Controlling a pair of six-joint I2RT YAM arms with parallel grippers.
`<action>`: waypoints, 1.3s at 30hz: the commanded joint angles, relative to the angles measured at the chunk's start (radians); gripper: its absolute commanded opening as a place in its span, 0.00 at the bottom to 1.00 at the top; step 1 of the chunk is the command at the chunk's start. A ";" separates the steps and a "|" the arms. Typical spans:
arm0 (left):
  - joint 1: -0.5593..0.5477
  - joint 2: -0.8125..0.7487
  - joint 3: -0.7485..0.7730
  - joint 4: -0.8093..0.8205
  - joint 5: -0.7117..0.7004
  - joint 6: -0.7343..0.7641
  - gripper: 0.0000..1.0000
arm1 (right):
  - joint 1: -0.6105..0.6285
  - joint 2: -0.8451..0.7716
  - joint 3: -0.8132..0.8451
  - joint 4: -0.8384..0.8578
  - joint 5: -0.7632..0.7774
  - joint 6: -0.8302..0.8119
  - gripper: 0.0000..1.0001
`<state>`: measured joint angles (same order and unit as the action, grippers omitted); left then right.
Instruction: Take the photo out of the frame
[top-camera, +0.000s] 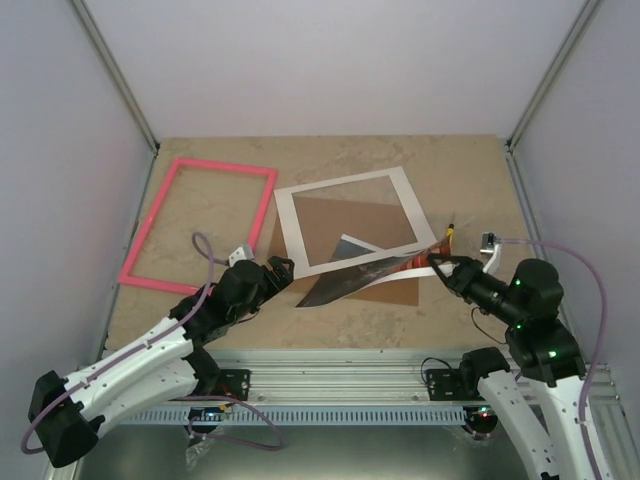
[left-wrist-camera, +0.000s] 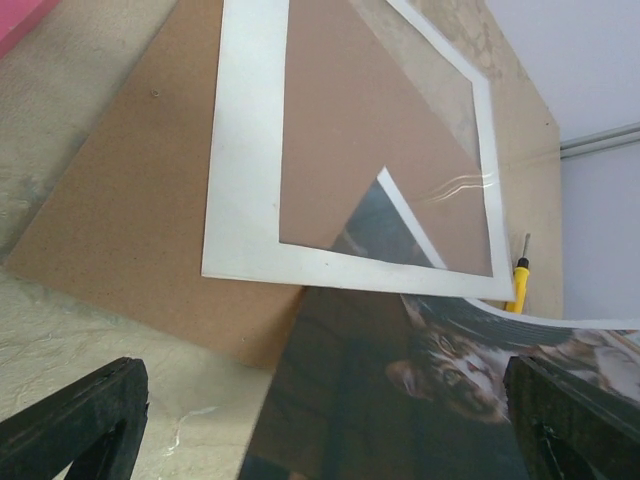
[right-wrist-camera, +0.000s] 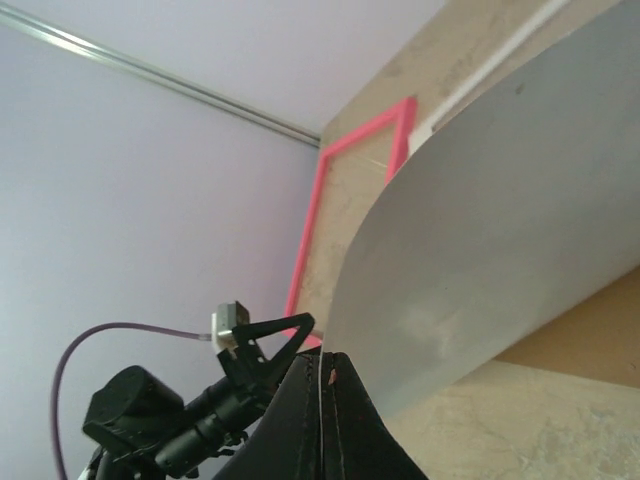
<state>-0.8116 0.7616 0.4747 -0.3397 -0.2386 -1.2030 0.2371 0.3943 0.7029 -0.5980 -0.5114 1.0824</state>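
Note:
The bright-pink frame lies empty at the table's left; it also shows in the right wrist view. The photo, a dark cat picture, lies partly under a white mat on a brown backing board. My right gripper is shut on the photo's right edge and lifts it into a curve. The right wrist view shows the photo's white back pinched in that gripper. My left gripper is open over the photo's left end, holding nothing.
A yellow-handled tool lies right of the mat, also seen in the left wrist view. The white mat and brown board overlap mid-table. Enclosure walls stand on three sides.

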 joint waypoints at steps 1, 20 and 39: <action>-0.003 -0.021 0.040 -0.035 -0.021 -0.006 0.99 | -0.005 0.004 0.107 -0.070 -0.016 -0.045 0.01; -0.003 -0.142 0.107 -0.124 -0.071 -0.010 0.99 | -0.004 0.253 0.375 0.093 -0.049 -0.060 0.00; -0.003 -0.111 0.123 -0.049 -0.083 -0.006 0.99 | -0.005 0.657 0.598 0.371 0.059 -0.069 0.00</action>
<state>-0.8116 0.6289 0.5606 -0.4309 -0.3054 -1.2125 0.2371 0.9855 1.2564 -0.3416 -0.5014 1.0245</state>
